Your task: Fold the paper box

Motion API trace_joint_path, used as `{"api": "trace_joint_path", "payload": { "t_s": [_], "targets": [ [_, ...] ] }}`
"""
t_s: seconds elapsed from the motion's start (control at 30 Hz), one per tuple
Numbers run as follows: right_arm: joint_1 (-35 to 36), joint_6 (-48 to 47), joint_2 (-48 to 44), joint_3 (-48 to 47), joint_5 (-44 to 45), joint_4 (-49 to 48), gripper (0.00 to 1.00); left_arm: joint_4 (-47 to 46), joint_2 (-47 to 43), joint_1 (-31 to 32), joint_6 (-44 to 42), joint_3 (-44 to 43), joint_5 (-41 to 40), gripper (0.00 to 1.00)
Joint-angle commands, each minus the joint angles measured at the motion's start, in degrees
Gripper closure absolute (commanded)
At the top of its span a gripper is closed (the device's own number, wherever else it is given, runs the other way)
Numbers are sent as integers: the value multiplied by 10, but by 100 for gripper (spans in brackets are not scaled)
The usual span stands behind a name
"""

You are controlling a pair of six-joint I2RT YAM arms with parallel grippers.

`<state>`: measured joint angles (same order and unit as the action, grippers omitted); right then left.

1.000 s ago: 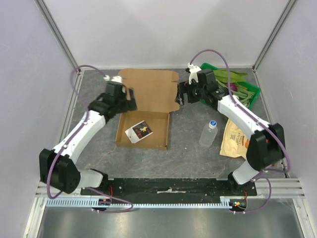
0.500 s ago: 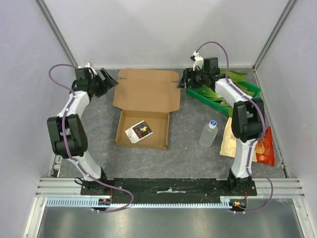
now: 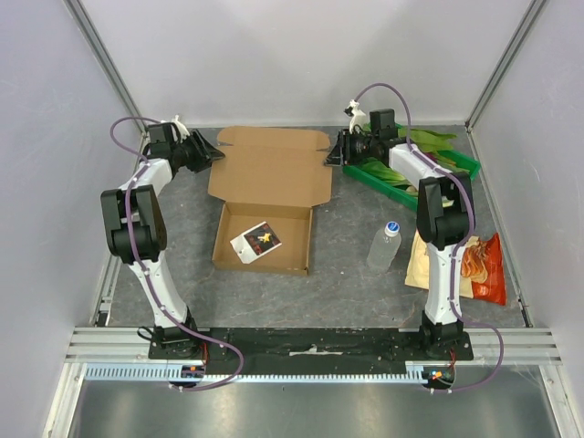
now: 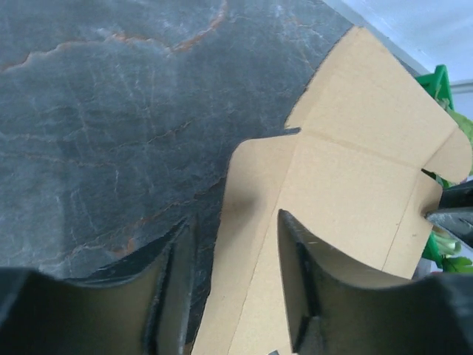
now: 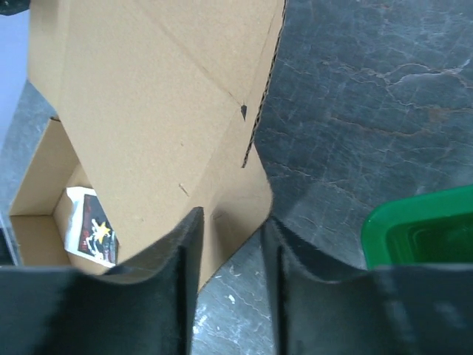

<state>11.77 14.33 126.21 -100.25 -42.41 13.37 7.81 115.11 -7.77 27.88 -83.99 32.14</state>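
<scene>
Closing in from wide, left fingers and right fingers each straddled a flap of the box, not yet clamped; lid fold looked next.

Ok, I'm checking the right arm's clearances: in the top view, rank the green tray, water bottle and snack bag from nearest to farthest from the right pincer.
From the right pincer:
1. green tray, right beside it at the back.
2. water bottle, mid-table, toward the bases.
3. snack bag, near the right edge.

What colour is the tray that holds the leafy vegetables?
The tray is bright green; the top external view shows it best.
</scene>
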Motion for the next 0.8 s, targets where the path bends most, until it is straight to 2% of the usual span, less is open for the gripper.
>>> {"api": "trace_joint_path", "payload": {
  "t_s": [0.0, 0.03, 0.17, 0.23, 0.3, 0.4, 0.5, 0.63, 0.77],
  "targets": [
    [0, 27, -3, -27, -40, -47, 70, -43, 3, -1, -4, -32, 41, 53],
    [3, 29, -9, -27, -31, -48, 72, -46, -8, 0, -6, -23, 35, 59],
    [15, 42, -40, -24, 7, -43, 83, -46, -41, 12, -15, -4, -1, 66],
    [22, 47, -56, -23, 29, -40, 94, -28, -51, 21, -23, 0, -35, 72],
    [38, 43, -68, -27, 64, -28, 100, -16, -66, 36, -38, 2, -58, 77],
    [57, 33, -86, -28, 101, -22, 100, 3, -94, 66, -59, 11, -112, 91],
    [84, 23, -110, -25, 182, -19, 100, 25, -122, 106, -71, 12, -195, 98],
    [132, 14, -142, -19, 304, -22, 100, 23, -162, 145, -74, 29, -319, 98],
    [170, 8, -175, 2, 448, -61, 100, -25, -206, 183, -65, 64, -402, 98]
  ]
}}
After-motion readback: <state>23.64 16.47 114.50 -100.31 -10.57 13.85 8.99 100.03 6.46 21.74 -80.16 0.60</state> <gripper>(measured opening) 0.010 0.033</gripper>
